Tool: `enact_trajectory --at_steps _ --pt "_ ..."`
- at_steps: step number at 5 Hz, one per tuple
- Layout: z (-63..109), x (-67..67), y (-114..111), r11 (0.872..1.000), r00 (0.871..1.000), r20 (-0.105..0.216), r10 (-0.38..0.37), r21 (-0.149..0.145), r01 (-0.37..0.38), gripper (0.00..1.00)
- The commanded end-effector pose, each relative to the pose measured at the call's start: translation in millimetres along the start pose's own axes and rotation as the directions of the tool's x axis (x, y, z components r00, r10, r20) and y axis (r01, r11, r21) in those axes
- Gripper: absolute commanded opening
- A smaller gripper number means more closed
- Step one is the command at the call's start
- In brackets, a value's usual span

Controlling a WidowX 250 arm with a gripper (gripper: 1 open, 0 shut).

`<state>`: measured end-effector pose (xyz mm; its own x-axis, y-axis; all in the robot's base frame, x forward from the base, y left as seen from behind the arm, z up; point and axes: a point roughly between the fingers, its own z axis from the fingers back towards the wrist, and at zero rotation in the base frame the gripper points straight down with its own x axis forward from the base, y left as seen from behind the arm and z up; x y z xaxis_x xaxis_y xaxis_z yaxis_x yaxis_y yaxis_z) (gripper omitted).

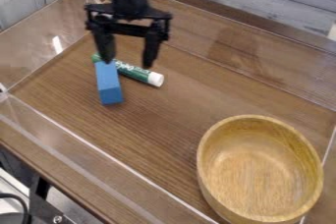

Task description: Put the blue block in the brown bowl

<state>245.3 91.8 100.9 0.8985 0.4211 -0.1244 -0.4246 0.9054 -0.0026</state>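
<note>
The blue block (109, 84) lies flat on the wooden table at the left, its long side running toward the camera. My gripper (128, 54) hangs pointing down just behind and above it, open, its two black fingers spread wide with nothing between them. A green-and-white marker tube (137, 72) lies right beside the block, partly under the fingers. The brown bowl (260, 170), large, round and empty, sits at the front right, well away from the gripper.
Clear plastic walls (53, 43) ring the tabletop (184, 110) on all sides, with a low front wall at the left. The table's front edge runs along the lower left.
</note>
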Motion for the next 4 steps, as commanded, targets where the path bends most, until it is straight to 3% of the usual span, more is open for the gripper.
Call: enact_trajectory --at_steps 1,4 --pt "14.7 -0.3 17 0.999 0.995 0.088 0.045 -0.024 -0.043 1.00" --pt "-2.6 8.3 31 0.983 0.979 0.099 0.180 -0.046 -0.177 1.00"
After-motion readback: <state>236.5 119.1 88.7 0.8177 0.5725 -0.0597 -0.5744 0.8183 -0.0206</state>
